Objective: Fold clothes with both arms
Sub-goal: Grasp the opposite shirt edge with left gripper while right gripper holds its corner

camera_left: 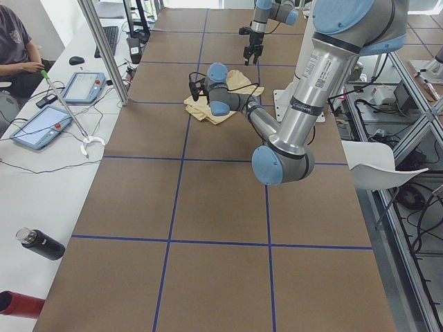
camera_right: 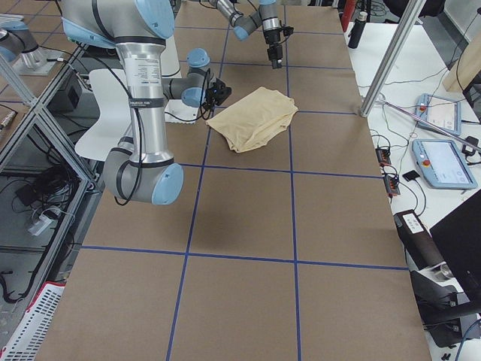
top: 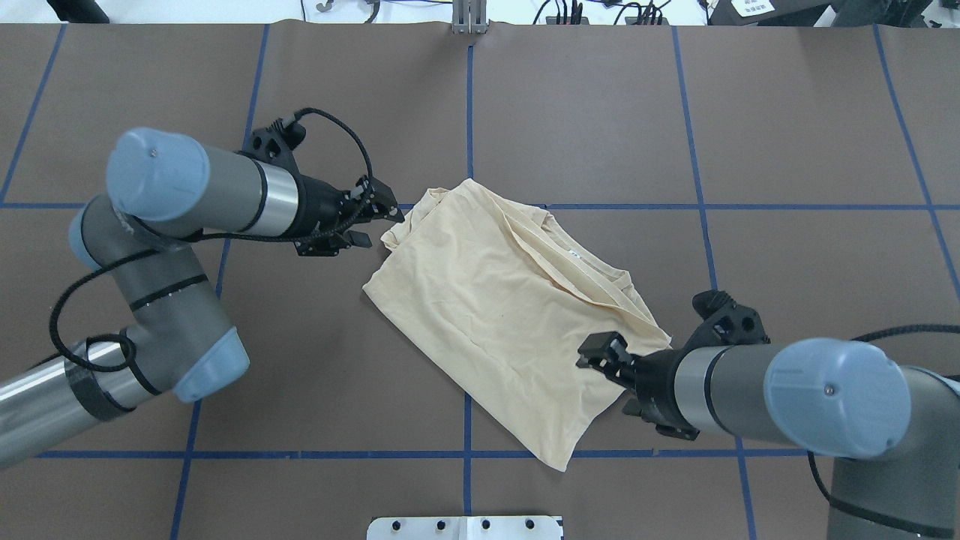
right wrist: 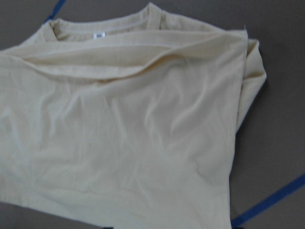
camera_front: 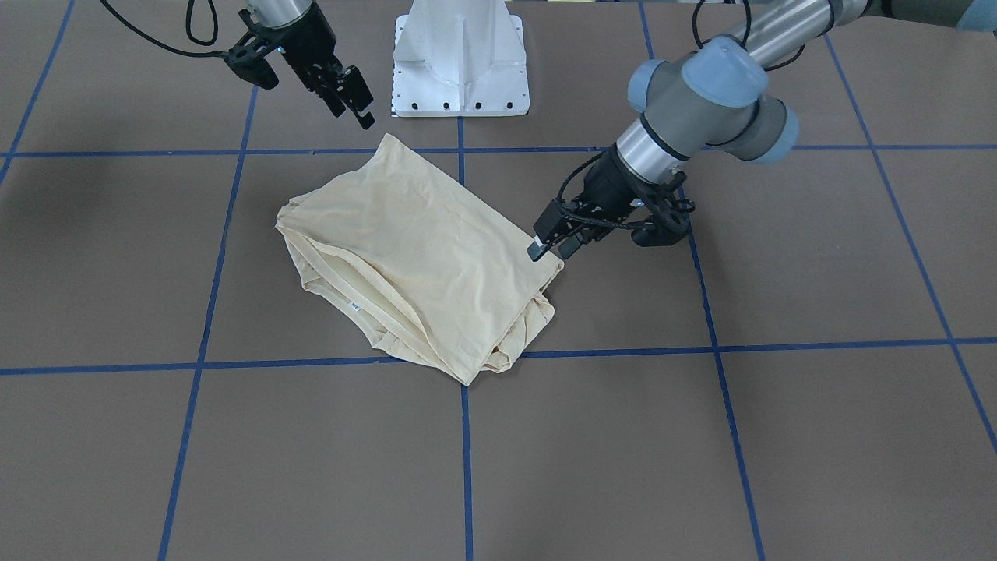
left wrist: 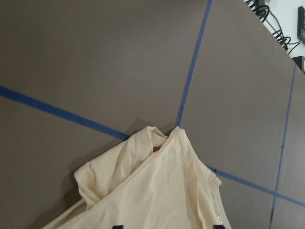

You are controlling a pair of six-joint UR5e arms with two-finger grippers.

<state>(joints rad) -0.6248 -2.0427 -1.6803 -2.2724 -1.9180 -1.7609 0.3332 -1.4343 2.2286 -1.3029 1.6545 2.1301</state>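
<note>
The pale beige shirt (camera_front: 413, 249) lies folded and crumpled at the table's middle, also in the overhead view (top: 487, 315). Its print is hidden. The ribbed collar with the small white label (top: 576, 255) faces away from the robot; the label also shows in the right wrist view (right wrist: 99, 35). My left gripper (camera_front: 551, 248) is open, raised near the shirt's corner on my left (top: 375, 221); that corner fills the left wrist view (left wrist: 157, 191). My right gripper (camera_front: 352, 105) is open and empty, raised over the shirt's near right edge (top: 600, 356).
The white flanged pedestal (camera_front: 459, 62) stands at the robot's side of the table. Blue tape lines (camera_front: 466, 467) grid the brown table. A side desk holds tablets (camera_left: 41, 124) and a black bottle (camera_left: 41, 243); a person (camera_left: 14, 41) sits there.
</note>
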